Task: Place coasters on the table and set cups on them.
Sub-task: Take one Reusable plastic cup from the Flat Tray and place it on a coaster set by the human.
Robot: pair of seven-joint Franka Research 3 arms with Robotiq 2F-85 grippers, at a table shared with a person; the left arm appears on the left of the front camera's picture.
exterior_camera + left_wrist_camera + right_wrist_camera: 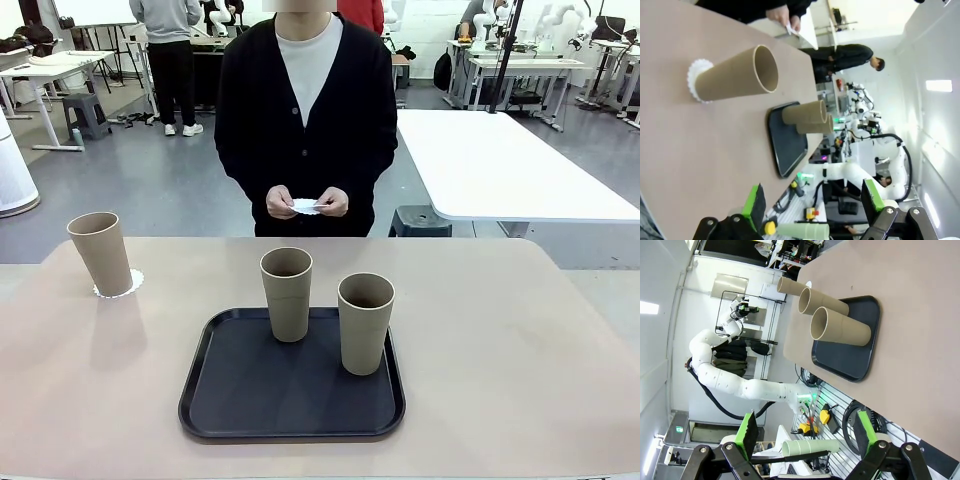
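**A:** Where are the cups?

**B:** One tall tan tapered cup (100,252) stands upright on a white scalloped paper coaster (132,284) at the far left of the light beige tabletop (520,330). The other two stand upright on the black rectangular tray (290,395) in the middle. The left tray cup (287,293) is just beside the right tray cup (365,322).

**A:** And the other coasters?

**B:** The person across the tabletop holds the white paper coasters (306,207) in both hands (283,203). None has been laid down yet for the tray cups.

**A:** What about the tools?

**B:** The left tool (815,197) has its jaws spread wide with nothing between them. The right tool (806,429) is the same. Both are well apart from every cup.

**A:** So which arm goes next?

**B:** Each cup's long axis is vertical, so I'd expect a sideways grasp around the wall. The left tray cup sits toward the left arm's side and the right tray cup toward the right arm's. The choice likely depends on where the next coaster lands.
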